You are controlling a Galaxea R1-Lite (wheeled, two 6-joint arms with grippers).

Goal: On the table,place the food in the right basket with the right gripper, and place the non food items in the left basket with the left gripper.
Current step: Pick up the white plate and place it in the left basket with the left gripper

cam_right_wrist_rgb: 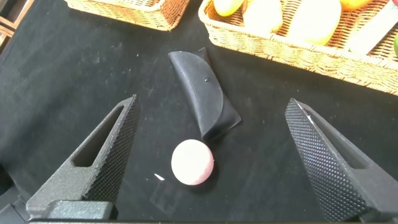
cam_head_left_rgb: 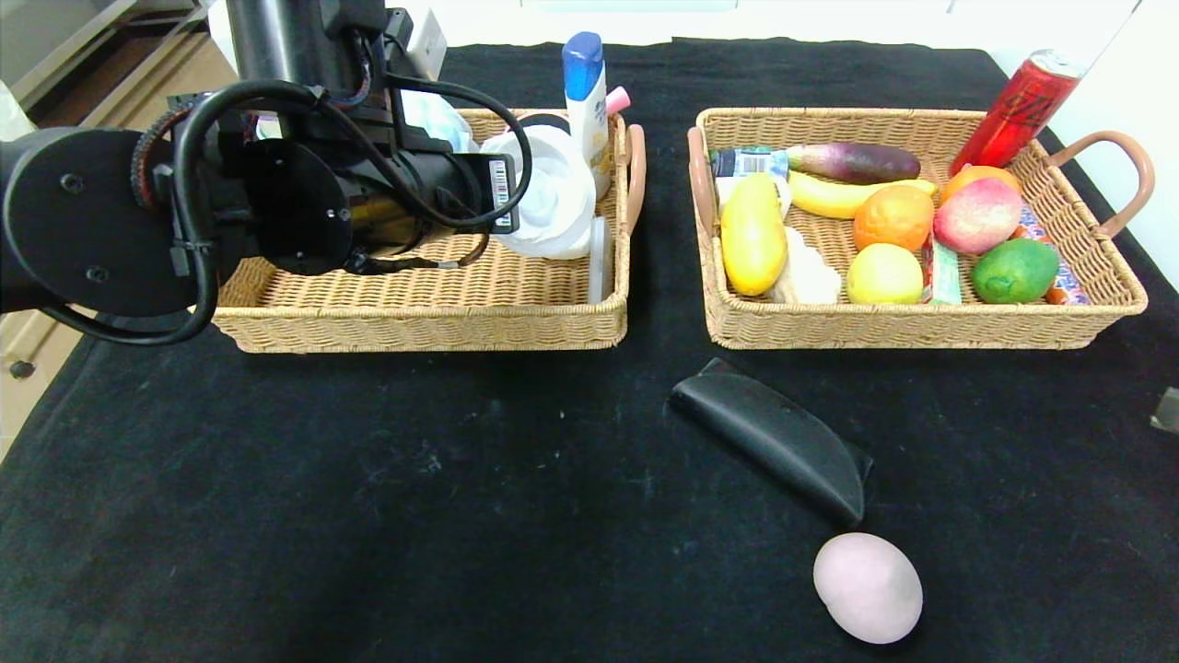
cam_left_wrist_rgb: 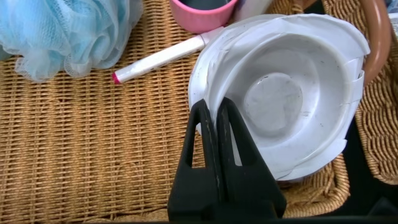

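Note:
My left gripper [cam_left_wrist_rgb: 213,107] is shut on the rim of the white ridged tub [cam_left_wrist_rgb: 292,93], holding it inside the left basket [cam_head_left_rgb: 414,327]; the tub also shows in the head view [cam_head_left_rgb: 553,198]. The black half-moon pouch [cam_head_left_rgb: 774,437] and the pale pinkish bun [cam_head_left_rgb: 868,587] lie on the black-clothed table [cam_head_left_rgb: 368,516] in front of the right basket [cam_head_left_rgb: 921,327]. My right gripper [cam_right_wrist_rgb: 212,101] is open, hovering to the right of the bun [cam_right_wrist_rgb: 193,162] and pouch [cam_right_wrist_rgb: 202,93]. The yellow loaf [cam_head_left_rgb: 752,235] and lemon-like ball [cam_head_left_rgb: 883,273] lie in the right basket. The striped roll does not show.
The left basket also holds a shampoo bottle [cam_head_left_rgb: 586,92], a blue mesh sponge [cam_left_wrist_rgb: 68,31], a pink-tipped pen [cam_left_wrist_rgb: 161,59] and a pink cup [cam_left_wrist_rgb: 204,11]. The right basket is crowded with fruit, and a red can [cam_head_left_rgb: 1018,110] leans at its far corner.

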